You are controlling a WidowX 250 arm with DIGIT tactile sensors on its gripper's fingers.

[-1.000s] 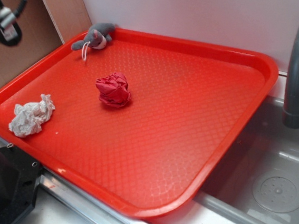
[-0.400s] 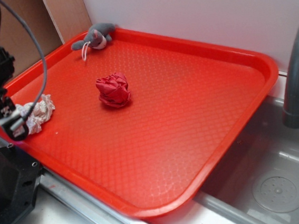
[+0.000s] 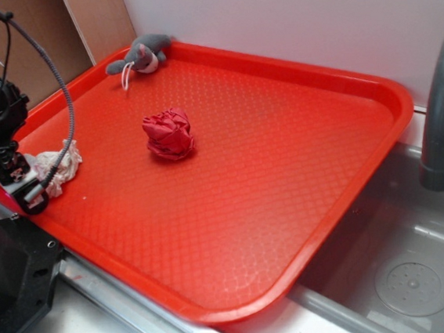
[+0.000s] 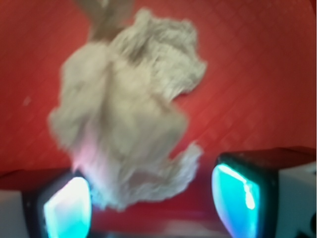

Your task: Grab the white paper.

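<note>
My claw hangs over the tray's left edge, fingers spread apart, and the white paper lies right below me on the tray, its lower end reaching between them. The wrist view is blurred, so I cannot tell whether they touch it. In the exterior view my claw hides half the paper. The red paper wad sits well apart.

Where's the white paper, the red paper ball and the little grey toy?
white paper (image 4: pixel 129 114), wrist view, middle of the wad.
red paper ball (image 3: pixel 169 135), exterior view, its crumpled centre.
grey toy (image 3: pixel 142 55), exterior view, its body at the tray's far corner.
</note>
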